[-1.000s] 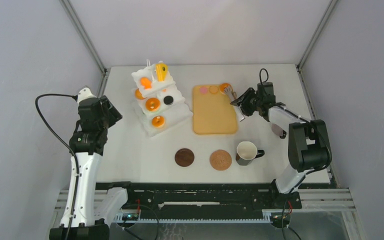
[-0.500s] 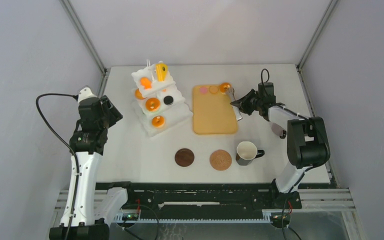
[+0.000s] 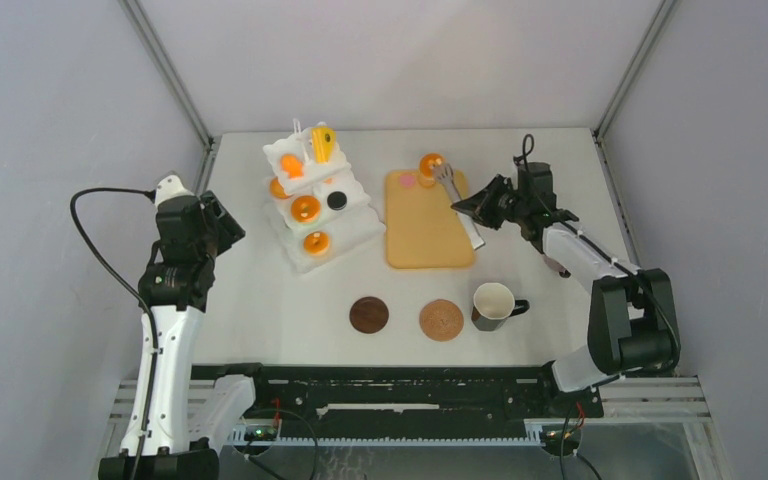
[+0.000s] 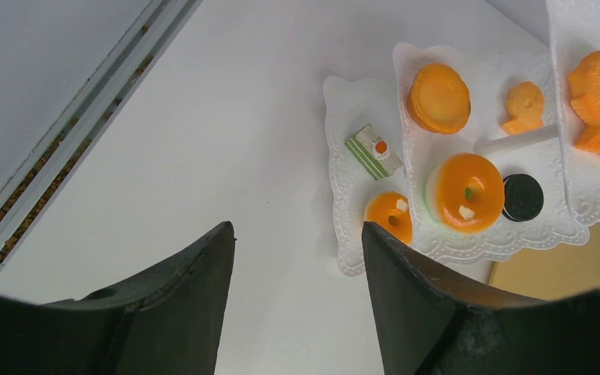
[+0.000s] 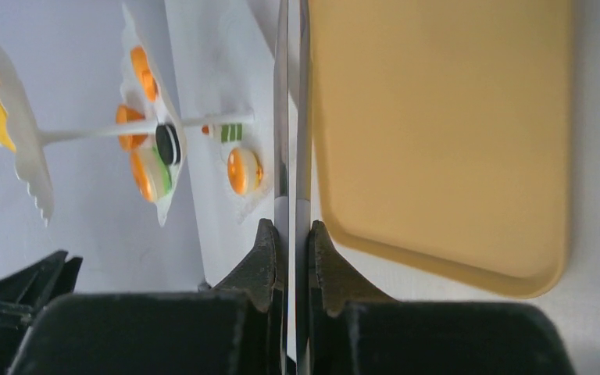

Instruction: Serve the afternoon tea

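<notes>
Right gripper (image 3: 477,205) clamped tight on metal tongs (image 3: 457,195) so their tips pinch an orange tart (image 3: 430,163) over the tan tray (image 3: 425,240)'s far edge; left gripper (image 4: 295,242) part-open, empty, well left of tray.

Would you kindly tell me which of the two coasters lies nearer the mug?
The tan coaster, just left of the mug. It is the lighter one; the dark brown coaster lies farther left.
</notes>
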Robot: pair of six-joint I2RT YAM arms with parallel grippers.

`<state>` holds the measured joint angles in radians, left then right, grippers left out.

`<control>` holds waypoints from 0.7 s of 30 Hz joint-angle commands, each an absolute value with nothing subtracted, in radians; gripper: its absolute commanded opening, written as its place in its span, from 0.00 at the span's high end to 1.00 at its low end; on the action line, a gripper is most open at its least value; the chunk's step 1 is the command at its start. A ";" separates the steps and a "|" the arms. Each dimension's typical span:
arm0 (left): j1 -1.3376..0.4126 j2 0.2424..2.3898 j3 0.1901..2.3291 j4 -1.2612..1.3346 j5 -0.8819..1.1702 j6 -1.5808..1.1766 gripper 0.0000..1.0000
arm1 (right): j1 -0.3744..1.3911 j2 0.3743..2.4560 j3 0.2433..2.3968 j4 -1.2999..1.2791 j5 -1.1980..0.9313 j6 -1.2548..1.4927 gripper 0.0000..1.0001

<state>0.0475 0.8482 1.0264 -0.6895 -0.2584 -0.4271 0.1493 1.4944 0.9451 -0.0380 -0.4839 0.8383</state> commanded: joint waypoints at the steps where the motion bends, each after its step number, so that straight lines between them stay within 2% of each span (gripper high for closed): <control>1: 0.055 0.822 1.033 -0.649 -0.257 -0.421 0.34 | 0.230 1.495 0.978 0.004 -0.520 0.812 1.00; 21: 0.054 0.796 1.025 -0.673 -0.294 -0.403 0.34 | 0.478 1.901 1.284 0.127 -0.603 0.942 1.00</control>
<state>0.0475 0.8059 1.0264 -0.6937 -0.2810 -0.4187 0.4534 1.8500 1.2022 0.0277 -0.5686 0.8959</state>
